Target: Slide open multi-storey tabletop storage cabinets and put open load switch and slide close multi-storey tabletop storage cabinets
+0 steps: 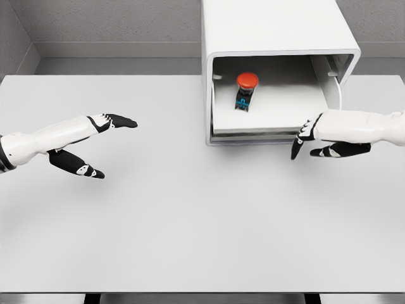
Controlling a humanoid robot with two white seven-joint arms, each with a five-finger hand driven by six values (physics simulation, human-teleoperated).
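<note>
The left hand (pixel 95 142) hovers over the worktop (pixel 190 221), fingers spread and empty. Well to its right, the storage cabinet (pixel 272 31) has its drawer (pixel 266 120) open, the red-capped load switch (pixel 245 90) inside. The right hand (pixel 316 136), fingers loosely extended and holding nothing, is at the drawer's front corner.

The white storage cabinet (pixel 276 38) stands with its drawer (pixel 272 120) open, the red-topped load switch (pixel 245 90) inside.

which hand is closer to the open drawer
The right hand. Its fingers point down right at the front edge of the drawer holding the red-capped switch. The left hand hovers far off over the table's left side.
</note>
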